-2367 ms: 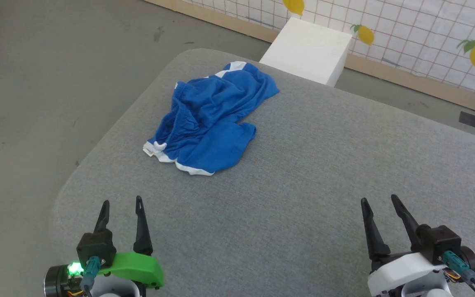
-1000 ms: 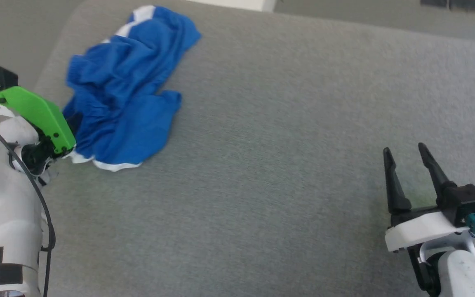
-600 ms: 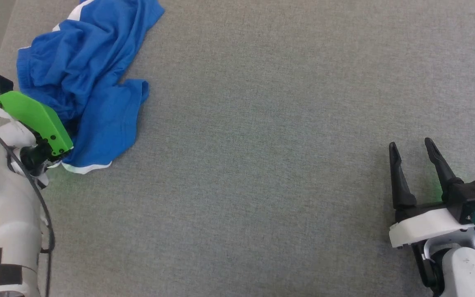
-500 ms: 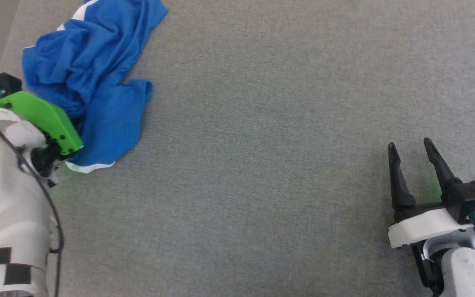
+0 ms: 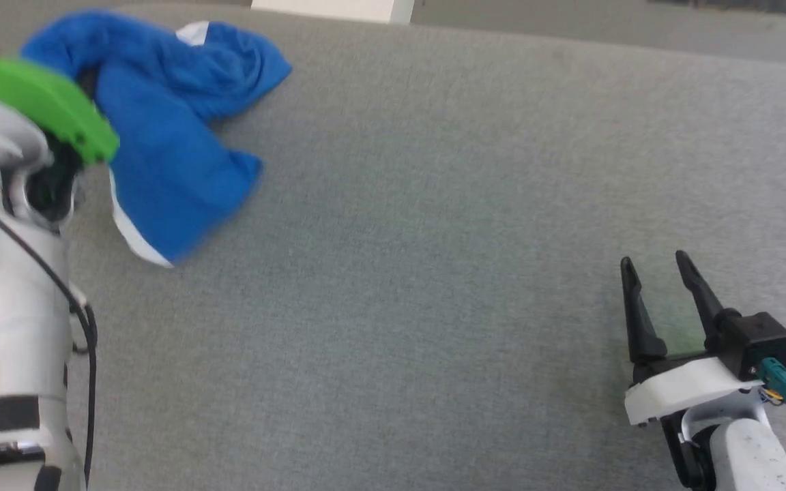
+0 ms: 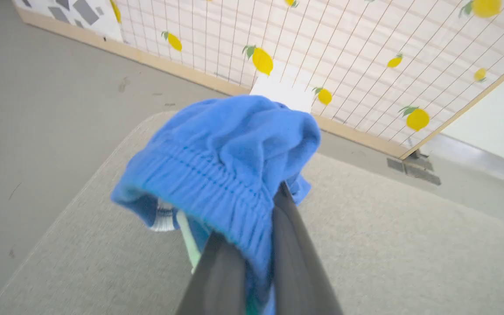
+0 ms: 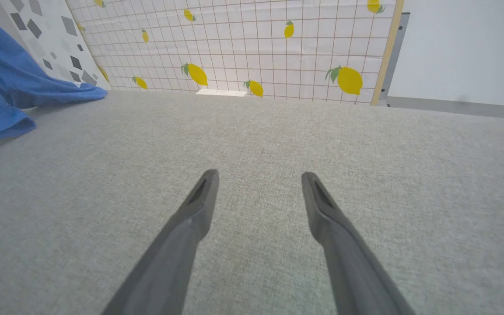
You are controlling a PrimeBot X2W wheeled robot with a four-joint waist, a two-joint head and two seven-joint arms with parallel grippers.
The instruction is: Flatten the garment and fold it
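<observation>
Left gripper (image 6: 252, 232): clamped on the garment (image 5: 175, 157) by its waistband, above the grey pad (image 5: 434, 273), far-left corner.
Garment: hung bunched, partly resting on the pad; judged light, limp, unslippery, so the waistband corners suit gripping.
Right gripper (image 5: 653, 258): fingers apart, empty, above the pad's near-right part.

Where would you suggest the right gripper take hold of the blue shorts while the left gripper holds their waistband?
Probably the white-trimmed leg hem of the shorts: it dangles free below the left gripper. Bring the right gripper in from the robot's right, jaws open as now, since the left arm blocks the other side.
</observation>
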